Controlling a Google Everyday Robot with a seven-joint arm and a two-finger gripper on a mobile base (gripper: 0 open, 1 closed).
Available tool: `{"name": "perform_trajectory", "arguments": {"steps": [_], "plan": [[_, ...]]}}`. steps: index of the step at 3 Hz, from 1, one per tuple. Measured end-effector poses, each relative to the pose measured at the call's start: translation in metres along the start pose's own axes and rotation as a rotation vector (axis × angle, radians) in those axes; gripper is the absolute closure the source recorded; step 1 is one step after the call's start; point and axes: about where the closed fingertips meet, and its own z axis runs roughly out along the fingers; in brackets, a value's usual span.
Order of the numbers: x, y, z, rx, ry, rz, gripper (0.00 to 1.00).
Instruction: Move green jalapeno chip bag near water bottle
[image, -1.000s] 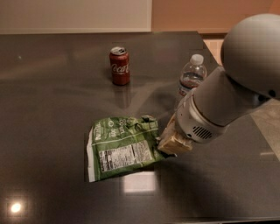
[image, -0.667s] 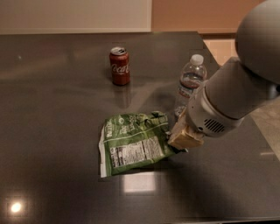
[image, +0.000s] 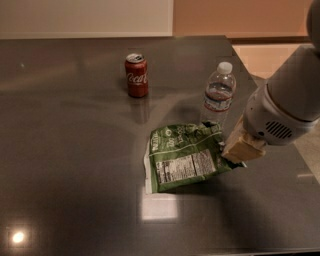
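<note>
The green jalapeno chip bag (image: 182, 157) lies crumpled on the dark table (image: 65, 150), its white nutrition label facing up. Its upper right corner reaches the foot of the water bottle (image: 218, 95), which stands upright just behind it with a white cap. My gripper (image: 232, 152) comes in from the right under the big white arm housing. It is shut on the bag's right edge, which it holds slightly raised. The fingertips are partly hidden by the foil.
A red Coca-Cola can (image: 136, 75) stands upright at the back, left of the bottle. The table's right edge (image: 300, 155) runs close behind my arm, with light floor beyond it. A bright light reflection (image: 159, 206) lies in front of the bag.
My gripper has moved to the right and a little back, dragging the bag with it. The bag now sits just in front of the bottle. The bottle and can have not moved.
</note>
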Motion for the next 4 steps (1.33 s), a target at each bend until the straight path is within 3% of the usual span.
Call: {"name": "perform_trajectory", "arguments": {"steps": [1, 2, 3, 4], "plan": [[0.022, -0.015, -0.007, 0.026, 0.043, 0.048, 0.84], [0.039, -0.032, -0.006, 0.043, 0.061, 0.079, 0.59], [0.044, -0.046, 0.000, 0.045, 0.054, 0.084, 0.36], [0.044, -0.046, -0.001, 0.048, 0.053, 0.083, 0.13]]}}
